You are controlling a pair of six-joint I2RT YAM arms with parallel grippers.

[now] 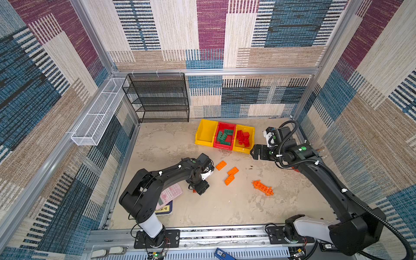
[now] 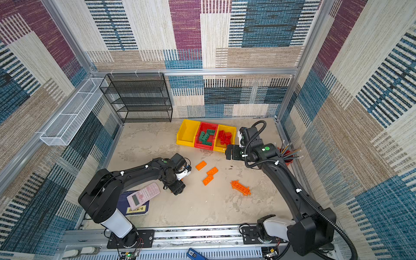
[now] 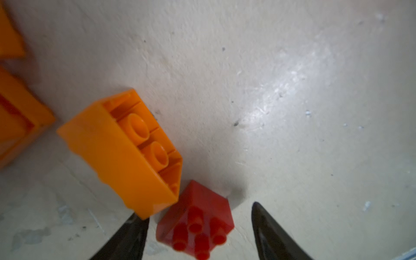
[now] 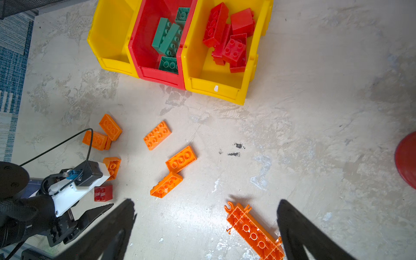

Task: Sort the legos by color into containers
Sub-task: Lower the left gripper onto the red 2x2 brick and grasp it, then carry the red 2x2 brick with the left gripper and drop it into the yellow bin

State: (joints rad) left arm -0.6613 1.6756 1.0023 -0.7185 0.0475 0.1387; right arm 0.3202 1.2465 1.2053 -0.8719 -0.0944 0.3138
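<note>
- While the left gripper (image 3: 199,211) hangs low over the worktop (image 3: 292,90), its jaws stand spread astride a small red brick (image 3: 195,222), not yet pinching it.
- An orange brick (image 3: 121,153) crowds one jaw's outer side.
- Well apart, the right gripper (image 4: 206,200) hovers, jaws spread and empty.
- The yellow bin (image 4: 213,92) of red bricks (image 4: 234,48) sits nearer that gripper.

Black L arm (image 1: 166,173) bent at elbow, wrist pitched down; black two-finger left gripper (image 3: 200,225) low, jaws apart. Black R arm (image 1: 326,177) stretched fwd; right gripper (image 4: 206,202) higher, jaws wide.
</note>
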